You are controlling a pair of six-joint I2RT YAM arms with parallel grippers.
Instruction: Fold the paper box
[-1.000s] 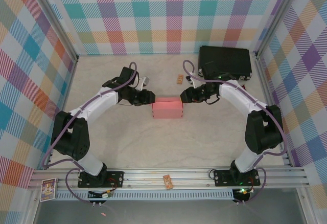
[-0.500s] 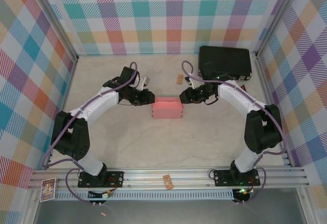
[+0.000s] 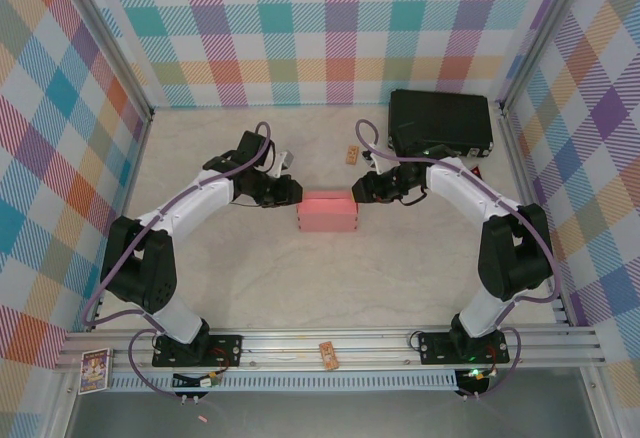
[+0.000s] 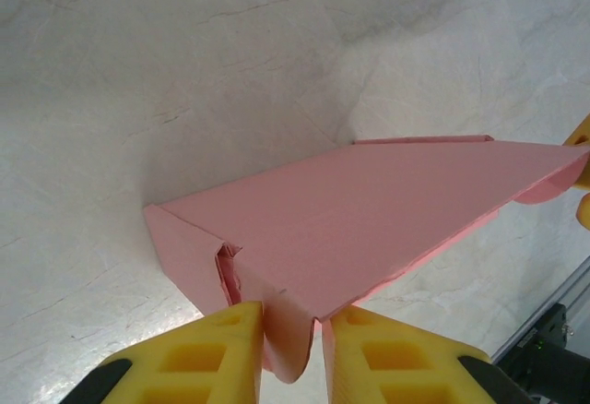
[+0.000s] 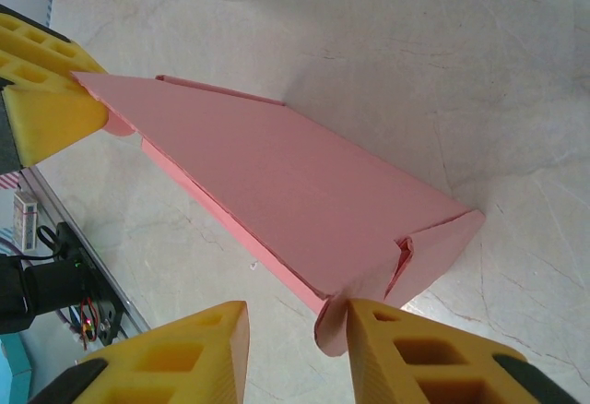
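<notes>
box (image 3: 328, 213): mid-table (image 3: 300, 288), body formed, end flaps seemingly untucked | left gripper (image 4: 292, 330): pinching its end flap | right gripper (image 5: 295, 330): part-open around other flap, unclamped | to do: likely tuck both ends

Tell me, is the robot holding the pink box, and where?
The left end effector pinches the paper box by its end flap. The right end effector straddles the opposite flap, jaws apart, not gripping.
</notes>
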